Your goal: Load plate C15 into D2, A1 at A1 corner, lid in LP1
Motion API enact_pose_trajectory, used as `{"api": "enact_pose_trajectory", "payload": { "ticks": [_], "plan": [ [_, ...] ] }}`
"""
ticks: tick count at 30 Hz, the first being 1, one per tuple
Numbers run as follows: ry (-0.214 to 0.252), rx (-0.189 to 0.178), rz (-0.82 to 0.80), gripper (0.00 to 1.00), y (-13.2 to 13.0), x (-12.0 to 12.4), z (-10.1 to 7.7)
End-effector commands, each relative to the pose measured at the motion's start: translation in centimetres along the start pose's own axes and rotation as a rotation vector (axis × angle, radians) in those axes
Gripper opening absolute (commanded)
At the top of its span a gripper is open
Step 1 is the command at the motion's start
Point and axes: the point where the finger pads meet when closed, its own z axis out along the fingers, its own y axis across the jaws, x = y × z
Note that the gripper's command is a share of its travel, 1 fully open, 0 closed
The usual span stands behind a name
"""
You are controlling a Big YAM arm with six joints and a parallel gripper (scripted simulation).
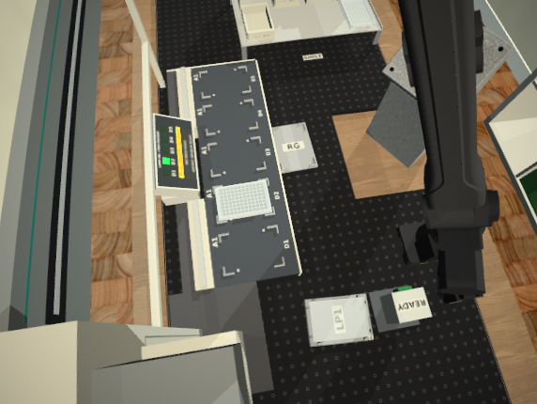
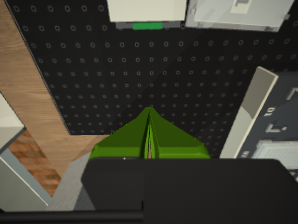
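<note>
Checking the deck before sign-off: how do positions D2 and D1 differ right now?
D2 holds a pale well plate with its wells uncovered, lying inside the brackets; D1 shows only bare dark deck between its corner brackets. On the status panel, the square beside D2 glows green, while D1's is dark. Both sit on the same grey deck plate, each with white corner brackets and an engraved A1 mark.
</note>
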Motion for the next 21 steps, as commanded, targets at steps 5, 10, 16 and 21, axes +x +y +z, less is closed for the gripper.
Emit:
{"api": "enact_pose_trajectory", "payload": {
  "ticks": [5, 10, 16, 21],
  "plan": [
    [-0.001, 0.002, -0.013, 0.00, 0.0, 0.3, 1.4],
    [-0.004, 0.002, -0.011, 0.00, -0.1, 0.1, 1.9],
    [-0.010, 0.005, -0.007, 0.00, -0.2, -0.3, 2.9],
    [-0.014, 0.007, -0.005, 0.00, -0.3, -0.6, 3.7]
  ]
}}
